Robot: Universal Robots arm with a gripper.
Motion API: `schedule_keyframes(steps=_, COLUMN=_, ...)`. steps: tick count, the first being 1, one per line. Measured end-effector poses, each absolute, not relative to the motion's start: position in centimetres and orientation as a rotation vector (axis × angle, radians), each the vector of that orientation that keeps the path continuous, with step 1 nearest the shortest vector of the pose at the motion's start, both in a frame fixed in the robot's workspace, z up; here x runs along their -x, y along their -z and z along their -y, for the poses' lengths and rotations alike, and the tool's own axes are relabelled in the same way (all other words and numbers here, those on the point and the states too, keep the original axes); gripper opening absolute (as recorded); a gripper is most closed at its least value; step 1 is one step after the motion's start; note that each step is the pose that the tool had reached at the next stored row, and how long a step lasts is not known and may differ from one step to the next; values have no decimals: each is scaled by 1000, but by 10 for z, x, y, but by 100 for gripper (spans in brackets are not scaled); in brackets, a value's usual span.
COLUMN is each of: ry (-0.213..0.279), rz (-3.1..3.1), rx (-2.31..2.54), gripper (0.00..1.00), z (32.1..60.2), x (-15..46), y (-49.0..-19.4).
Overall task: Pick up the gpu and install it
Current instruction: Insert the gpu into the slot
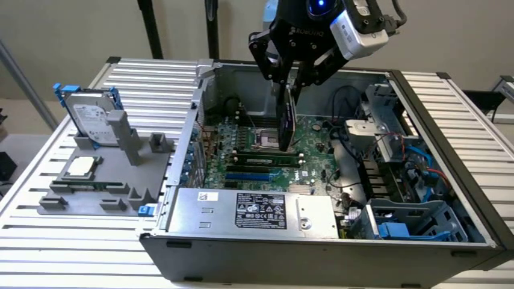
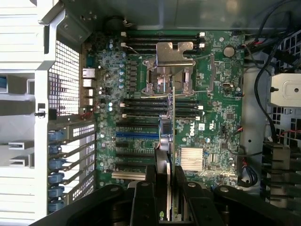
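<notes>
A: Slatted metal table, open computer case on top?
B: Yes. Green motherboard bare inside.
A: Gripper?
B: Clamped on the gpu, card upright and edge-on, over the board's middle beside the processor socket.

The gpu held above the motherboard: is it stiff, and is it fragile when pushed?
Probably stiff: the gpu hangs straight below the fingers, no sag. Likely light, being a thin flat card. Possibly fragile: a skewed push could bend it.
</notes>
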State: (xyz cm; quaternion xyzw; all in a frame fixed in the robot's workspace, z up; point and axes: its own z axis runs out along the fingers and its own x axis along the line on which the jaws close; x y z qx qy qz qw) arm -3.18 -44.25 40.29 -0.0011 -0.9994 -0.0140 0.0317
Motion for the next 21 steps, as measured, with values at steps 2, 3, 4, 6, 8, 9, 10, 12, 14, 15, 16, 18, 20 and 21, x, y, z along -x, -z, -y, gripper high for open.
schedule_keyframes(steps=2, ry=43, rz=3078, rx=3, gripper=27, z=443, x=32, y=-403)
schedule_keyframes(steps=3, ry=43, rz=3078, rx=3, gripper=27, z=443, x=32, y=-403)
schedule_keyframes(steps=4, ry=43, rz=3078, rx=3, gripper=27, z=443, x=32, y=-403)
schedule_keyframes(steps=6, ry=43, rz=3078, rx=-11, gripper=27, z=443, x=32, y=-403)
schedule_keyframes(steps=8, ry=42, rz=3077, rx=-57, gripper=27, z=443, x=32, y=-403)
schedule_keyframes(steps=9, ry=41, rz=3076, rx=-84, gripper=27, z=443, x=32, y=-403)
schedule_keyframes(steps=10, ry=41, rz=3075, rx=-112, gripper=27, z=443, x=32, y=-403)
schedule_keyframes(steps=12, ry=41, rz=3072, rx=-168, gripper=27, z=443, x=32, y=-403)
schedule_keyframes(steps=14, ry=40, rz=3068, rx=-223, gripper=27, z=443, x=32, y=-403)
schedule_keyframes(steps=15, ry=40, rz=3066, rx=-251, gripper=27, z=443, x=32, y=-403)
schedule_keyframes(steps=16, ry=40, rz=3063, rx=-278, gripper=27, z=443, x=32, y=-403)
schedule_keyframes(steps=18, ry=39, rz=3057, rx=-336, gripper=27, z=443, x=32, y=-403)
schedule_keyframes(steps=20, ry=39, rz=3050, rx=-391, gripper=27, z=443, x=32, y=-403)
schedule_keyframes(steps=21, ry=38, rz=3046, rx=-418, gripper=27, z=443, x=32, y=-403)
